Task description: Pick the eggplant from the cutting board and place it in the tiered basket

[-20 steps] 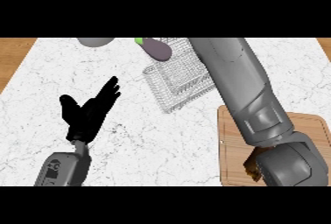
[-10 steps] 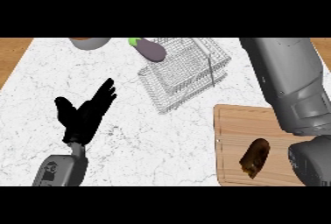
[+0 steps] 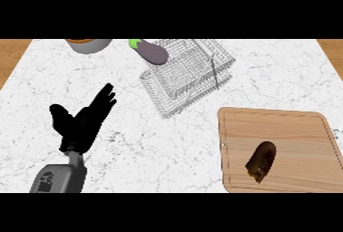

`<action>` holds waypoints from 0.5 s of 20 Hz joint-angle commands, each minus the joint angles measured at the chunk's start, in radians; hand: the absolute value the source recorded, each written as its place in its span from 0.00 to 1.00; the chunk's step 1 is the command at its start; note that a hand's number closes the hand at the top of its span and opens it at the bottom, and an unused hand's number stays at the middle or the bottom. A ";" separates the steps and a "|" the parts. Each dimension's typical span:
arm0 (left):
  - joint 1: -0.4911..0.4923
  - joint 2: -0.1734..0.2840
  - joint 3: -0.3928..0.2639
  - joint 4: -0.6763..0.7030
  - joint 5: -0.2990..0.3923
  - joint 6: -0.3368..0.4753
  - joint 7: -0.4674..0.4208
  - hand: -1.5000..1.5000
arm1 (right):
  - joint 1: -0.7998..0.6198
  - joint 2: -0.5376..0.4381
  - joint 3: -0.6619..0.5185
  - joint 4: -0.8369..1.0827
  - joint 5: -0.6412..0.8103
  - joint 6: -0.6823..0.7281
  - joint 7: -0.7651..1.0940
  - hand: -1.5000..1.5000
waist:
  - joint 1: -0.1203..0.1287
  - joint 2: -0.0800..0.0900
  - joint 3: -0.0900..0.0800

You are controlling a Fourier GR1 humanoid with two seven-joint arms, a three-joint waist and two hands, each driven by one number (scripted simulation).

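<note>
Looking down, I see my left hand (image 3: 81, 123) over the white counter (image 3: 167, 149), at about 8 o'clock in the view. It is open, with the fingers straight and spread, and it holds nothing. My right hand does not show at all, so I can't say what it is doing.

The eggplant (image 3: 151, 51) is not on the cutting board (image 3: 288, 131). It sits up at 12 o'clock, at the far left corner of the tiered basket (image 3: 194, 79). It touches the wire there, but I can't tell if it lies down inside or just rests on the rim. From my left hand it lies toward 1 o'clock, well apart. Its long way runs from the green stem end at 10 o'clock to the fat purple end at 4 o'clock.

On the board, at 4 o'clock in the view, there is only a brown piece of food (image 3: 261, 159) — not my job. A bowl (image 3: 87, 44) peeks in at 11 o'clock, near the eggplant.

I think the job is almost done — or done. If the eggplant needs a nudge, my left hand is the one I can see, on the same side as the stem.
</note>
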 commanded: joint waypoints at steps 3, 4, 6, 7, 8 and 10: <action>-0.026 -0.008 -0.002 0.037 -0.020 0.006 -0.030 0.50 | 0.079 -0.251 -0.056 0.010 -0.077 0.316 -0.039 0.00 | 0.002 0.004 0.000; -0.047 -0.003 0.018 0.057 -0.016 0.012 -0.034 0.50 | 0.117 -0.253 -0.069 -0.007 -0.095 0.324 -0.051 0.00 | 0.001 0.003 0.000; -0.013 0.012 0.025 0.068 0.005 -0.027 -0.061 0.50 | 0.148 -0.327 -0.080 0.041 -0.088 0.376 -0.091 0.00 | 0.015 0.007 0.000; -0.054 0.003 0.012 0.043 0.000 -0.010 -0.005 0.50 | 0.174 -0.361 -0.098 0.036 -0.110 0.427 -0.120 0.00 | 0.010 0.005 0.000; -0.015 0.022 0.018 0.035 0.014 -0.044 -0.020 0.50 | 0.182 -0.350 -0.093 0.068 -0.091 0.392 -0.160 0.00 | 0.024 0.008 0.000; 0.026 -0.010 -0.031 -0.023 -0.023 -0.015 -0.021 0.50 | 0.172 -0.424 -0.112 0.093 -0.102 0.446 -0.155 0.00 | 0.028 0.006 0.000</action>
